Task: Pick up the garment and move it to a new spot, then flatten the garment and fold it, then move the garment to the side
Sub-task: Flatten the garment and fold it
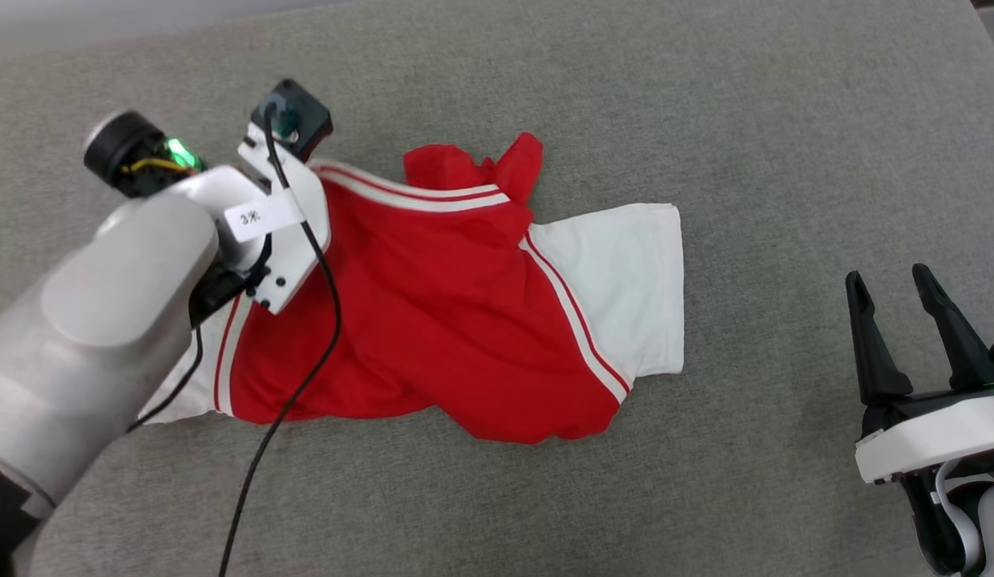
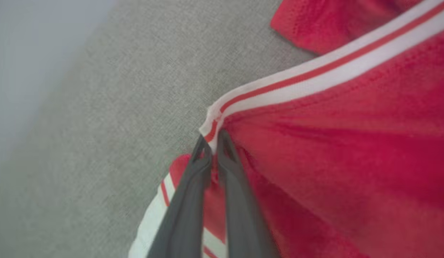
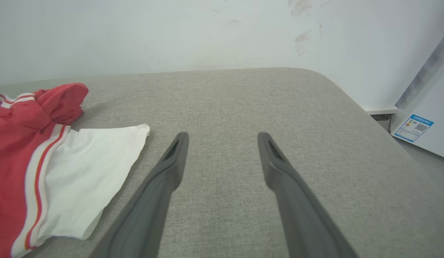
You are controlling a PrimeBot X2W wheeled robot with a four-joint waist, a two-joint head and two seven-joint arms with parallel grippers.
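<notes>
- In the head view, the garment (image 1: 433, 320), a red T-shirt with white sleeves, lies rumpled on the grey upholstered surface (image 1: 785, 120). It sits in the left half, nearer the far edge than the near one.
- The same view shows one white sleeve (image 1: 625, 288) spread flat toward the right edge, and a bunched red fold (image 1: 473, 168) at the shirt's far side.
- The left arm (image 1: 104, 320) reaches over the shirt's left part. Its wrist covers its own fingers here, and a black cable (image 1: 305, 369) trails from it across the fabric.
- The left wrist view gives the close detail. The left gripper (image 2: 213, 143) has its fingers pressed together, pinching the corner where the red-and-white striped trim (image 2: 315, 71) ends. The trim runs away from the tips toward that view's upper right.
- The right gripper (image 1: 890, 280) sits near the right edge of the surface, well apart from the shirt, fingers spread and holding nothing.
- The right wrist view looks along those spread fingers (image 3: 164, 179) over bare grey cloth to the rounded far corner (image 3: 326, 79).
- It also takes in a pale scuffed wall (image 3: 172, 32) behind, and a white panel with a blue sticker (image 3: 413, 128) beyond the corner.
</notes>
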